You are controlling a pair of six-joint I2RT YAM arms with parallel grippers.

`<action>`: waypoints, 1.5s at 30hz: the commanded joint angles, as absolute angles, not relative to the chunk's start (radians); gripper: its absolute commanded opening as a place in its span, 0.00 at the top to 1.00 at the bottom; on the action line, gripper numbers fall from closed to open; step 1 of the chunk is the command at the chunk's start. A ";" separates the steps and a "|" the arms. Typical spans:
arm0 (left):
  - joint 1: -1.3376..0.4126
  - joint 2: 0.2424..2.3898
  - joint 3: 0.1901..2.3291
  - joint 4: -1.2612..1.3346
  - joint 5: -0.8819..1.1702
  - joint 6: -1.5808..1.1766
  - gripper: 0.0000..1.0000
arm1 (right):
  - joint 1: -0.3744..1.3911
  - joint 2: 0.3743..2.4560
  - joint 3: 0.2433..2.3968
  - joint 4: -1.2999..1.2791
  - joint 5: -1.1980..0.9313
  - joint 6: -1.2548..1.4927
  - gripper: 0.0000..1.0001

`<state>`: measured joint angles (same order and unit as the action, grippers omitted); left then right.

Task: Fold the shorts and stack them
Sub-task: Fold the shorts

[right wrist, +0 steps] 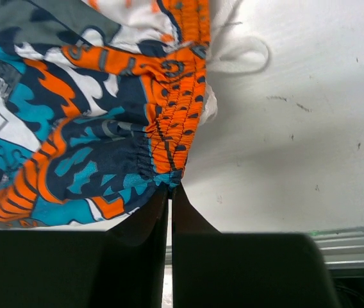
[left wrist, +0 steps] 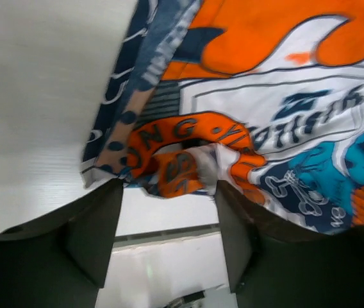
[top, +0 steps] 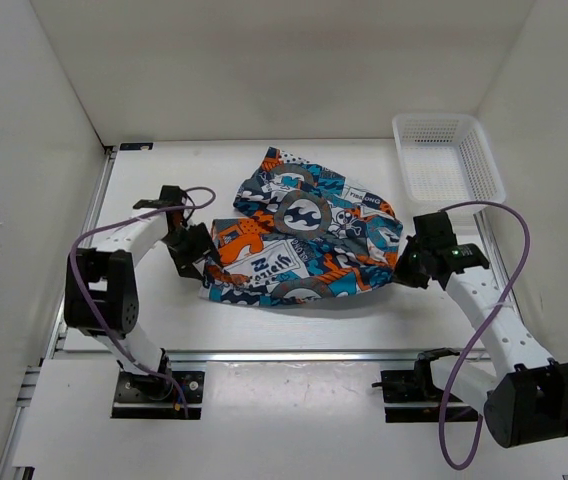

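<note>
The shorts [top: 304, 235], printed in teal, orange, navy and white, lie crumpled and partly folded in the middle of the table. My left gripper [top: 188, 252] is at their left edge. In the left wrist view it [left wrist: 166, 187] is open, and a bunched orange hem of the shorts [left wrist: 188, 160] lies just past the fingertips, not clamped. My right gripper [top: 404, 266] is at the shorts' right edge. In the right wrist view it [right wrist: 170, 187] is shut on the corner of the orange elastic waistband [right wrist: 175, 115].
A white mesh basket [top: 486, 152] stands at the back right, close behind the right arm. White walls enclose the table on three sides. A metal rail [top: 284, 355] runs along the front edge. A white drawstring [right wrist: 239, 54] trails off the waistband.
</note>
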<state>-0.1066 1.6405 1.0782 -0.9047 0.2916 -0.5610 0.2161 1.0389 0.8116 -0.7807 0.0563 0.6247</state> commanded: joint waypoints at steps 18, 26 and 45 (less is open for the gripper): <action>-0.163 1.298 0.939 -0.942 0.137 -0.641 0.00 | 0.212 1.058 0.871 -0.710 0.072 0.621 1.00; -0.163 1.428 0.930 -0.870 0.161 -0.652 0.18 | 0.212 1.058 0.862 -0.719 0.081 0.621 1.00; -0.152 1.433 1.004 -0.868 0.160 -0.621 0.90 | 0.212 1.074 0.897 -0.719 0.092 0.611 1.00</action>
